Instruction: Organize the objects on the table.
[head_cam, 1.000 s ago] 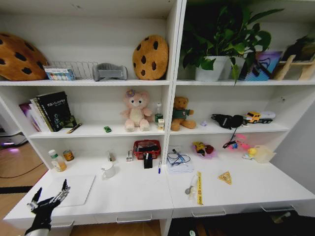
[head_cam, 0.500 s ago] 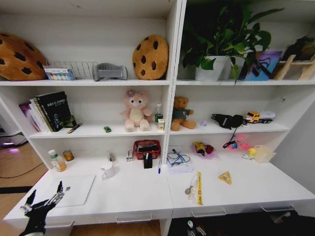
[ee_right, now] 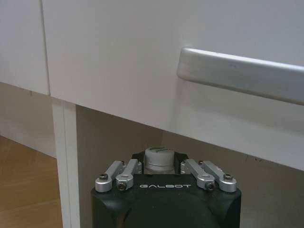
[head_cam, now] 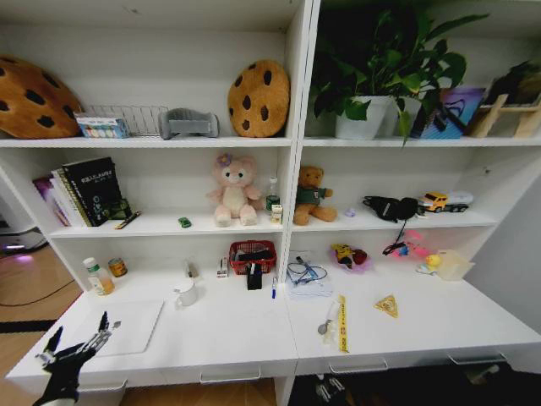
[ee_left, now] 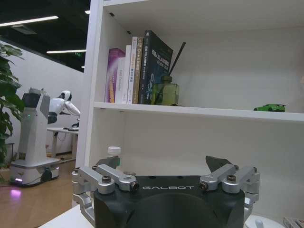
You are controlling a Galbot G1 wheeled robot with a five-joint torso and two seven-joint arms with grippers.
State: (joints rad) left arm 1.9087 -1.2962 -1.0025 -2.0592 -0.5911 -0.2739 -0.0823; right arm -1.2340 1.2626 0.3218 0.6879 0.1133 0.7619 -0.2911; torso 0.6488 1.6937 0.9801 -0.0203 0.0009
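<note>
White-capped small bottle (ee_right: 158, 156) between right gripper (ee_right: 164, 166) fingers; left gripper (head_cam: 78, 344) fingers spread.

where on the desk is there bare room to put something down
Two bare patches: the desk front between the laptop and the yellow ruler, below the mug; and the right end past the yellow triangle. The back edge is crowded, from the red basket to the cables.
</note>
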